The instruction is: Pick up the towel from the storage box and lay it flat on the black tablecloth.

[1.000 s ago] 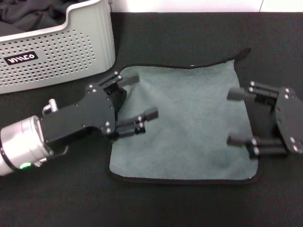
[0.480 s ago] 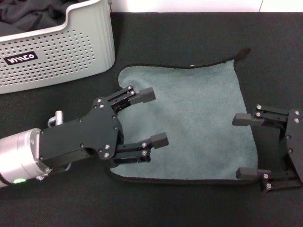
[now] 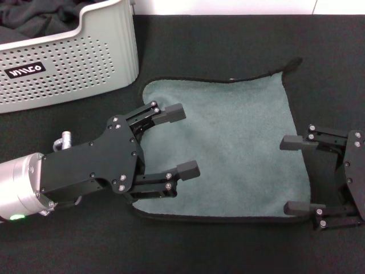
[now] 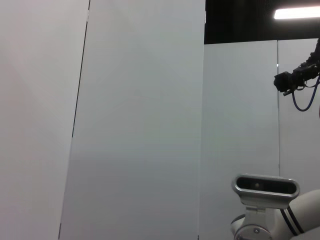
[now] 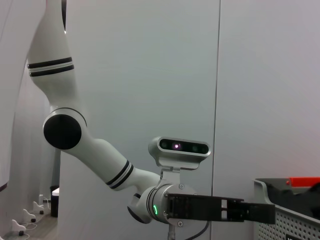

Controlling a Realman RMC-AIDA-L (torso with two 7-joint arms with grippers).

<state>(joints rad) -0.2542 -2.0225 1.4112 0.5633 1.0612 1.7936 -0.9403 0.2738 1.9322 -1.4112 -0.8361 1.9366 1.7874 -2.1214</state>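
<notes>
Count: one towel (image 3: 228,145), one storage box (image 3: 68,63), one black tablecloth (image 3: 228,45), two grippers. Inside the box there's one dark cloth (image 3: 34,20), bunched up.

Towel is out of the box, spread flat on the tablecloth, grey-green face up, black hem visible all round. One far corner on the right side has a small tab of hem sticking out.

Left gripper (image 3: 178,139): fingers spread wide, holding nothing. Both fingertips (image 3: 188,168) sit over the towel's left part; whether they touch the fabric, can't tell. The towel's left edge runs under the fingers, and most of the towel lies ahead of the tips, toward the right gripper. The box is behind and to the outer side of this gripper, apart from it.

Right gripper (image 3: 295,174): also spread wide, nothing in it. Tips point at the towel's right edge, just at or barely over the hem; the towel lies straight ahead of it, between the two grippers.

Versus 0.5 s ago: towel hasn't shifted. Left gripper moved back slightly toward its own side, same opening. Right gripper essentially unchanged. Versus 1.0 s ago: right gripper has moved along the towel's right edge toward its near right corner.

Right wrist view shows the left arm (image 5: 100,160) side-on with the box rim (image 5: 287,200) beyond; the left wrist view shows walls, a ceiling light, the right arm and the robot's head camera (image 4: 265,186).
</notes>
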